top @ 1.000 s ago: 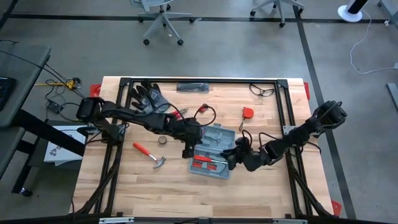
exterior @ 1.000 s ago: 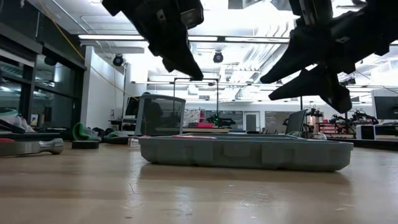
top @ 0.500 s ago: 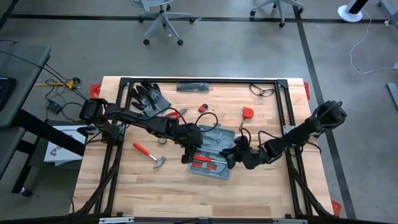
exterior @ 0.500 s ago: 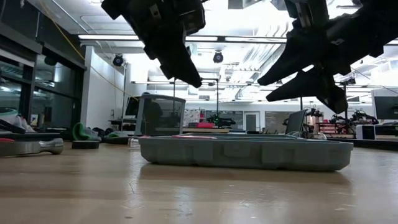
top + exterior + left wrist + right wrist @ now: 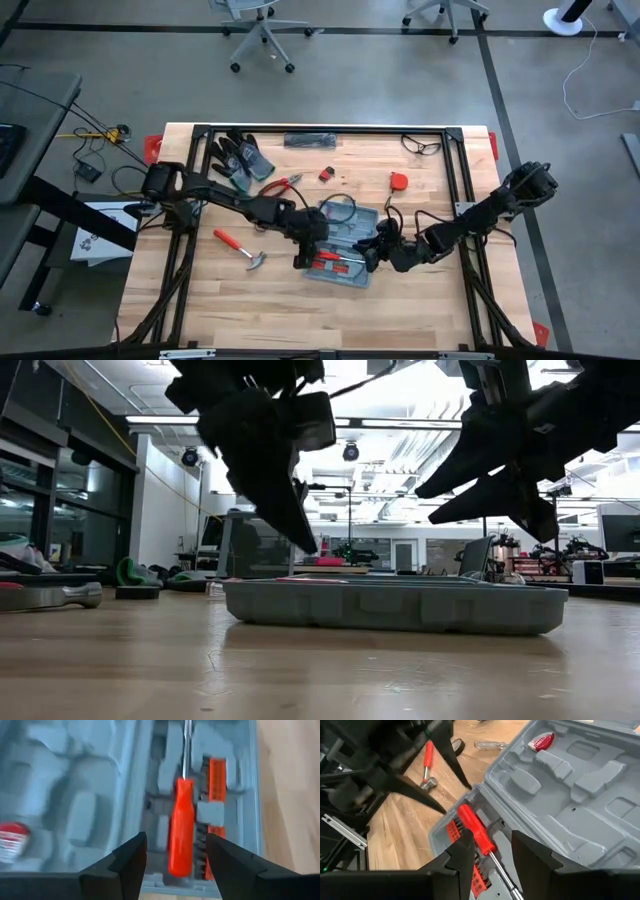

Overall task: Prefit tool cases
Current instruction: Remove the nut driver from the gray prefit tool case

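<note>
Left gripper (image 5: 303, 256) had moved over the open tool case (image 5: 344, 243) at table centre, fingers now apart above the red screwdriver (image 5: 181, 833). Right gripper (image 5: 372, 256) hovered at the case's right edge, fingers apart. Farther off lay hammer (image 5: 240, 249), pliers (image 5: 282, 183), gloves (image 5: 236, 155).

Left arm: dark, slender, jointed links, with black cables looping along it, rising from a rounded black base by the worktop's left edge.
Right arm: same dark links and a rounded black base by the worktop's right edge, a thin black cable trailing beside it.
Left end effector (image 5: 175, 865): two matte black fingers (image 5: 127, 862), wedge-shaped, tapering to blunt tips.
Right end effector (image 5: 492, 852): matching black fingers (image 5: 462, 855), angular, with faceted, smooth faces.
</note>
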